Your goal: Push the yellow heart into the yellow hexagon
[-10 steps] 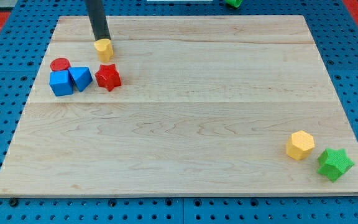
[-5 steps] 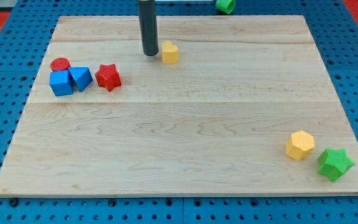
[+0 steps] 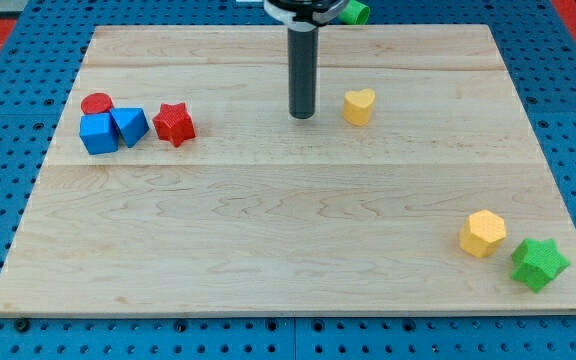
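The yellow heart (image 3: 358, 105) lies on the wooden board (image 3: 288, 230) in the upper middle. My tip (image 3: 301, 115) rests on the board a short way to the view's left of the heart, with a gap between them. The yellow hexagon (image 3: 482, 233) sits near the board's lower right corner, far from the heart, with a green star (image 3: 539, 264) close to its lower right.
A red cylinder (image 3: 96, 103), a blue cube (image 3: 98, 133), a blue triangular block (image 3: 129, 125) and a red star (image 3: 174, 123) cluster at the board's upper left. A green block (image 3: 353, 11) lies off the board at the view's top.
The yellow heart has slid to the view's right and slightly down, from the upper left to the upper middle. My tip has followed it rightward.
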Available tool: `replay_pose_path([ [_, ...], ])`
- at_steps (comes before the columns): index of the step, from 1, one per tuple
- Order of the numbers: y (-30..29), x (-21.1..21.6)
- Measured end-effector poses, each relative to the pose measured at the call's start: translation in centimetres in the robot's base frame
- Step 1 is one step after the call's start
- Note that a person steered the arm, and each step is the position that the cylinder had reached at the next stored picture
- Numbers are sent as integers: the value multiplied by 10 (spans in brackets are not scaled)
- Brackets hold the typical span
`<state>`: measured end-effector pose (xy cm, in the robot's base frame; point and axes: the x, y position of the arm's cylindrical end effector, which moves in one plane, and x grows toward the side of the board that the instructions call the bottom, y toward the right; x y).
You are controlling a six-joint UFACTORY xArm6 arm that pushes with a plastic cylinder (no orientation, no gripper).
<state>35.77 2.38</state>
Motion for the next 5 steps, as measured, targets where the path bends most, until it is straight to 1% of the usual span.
replay_pose_path([
  [1, 26, -21],
  [2, 58, -9],
  [3, 127, 40],
  [4, 135, 47],
  [5, 138, 38],
])
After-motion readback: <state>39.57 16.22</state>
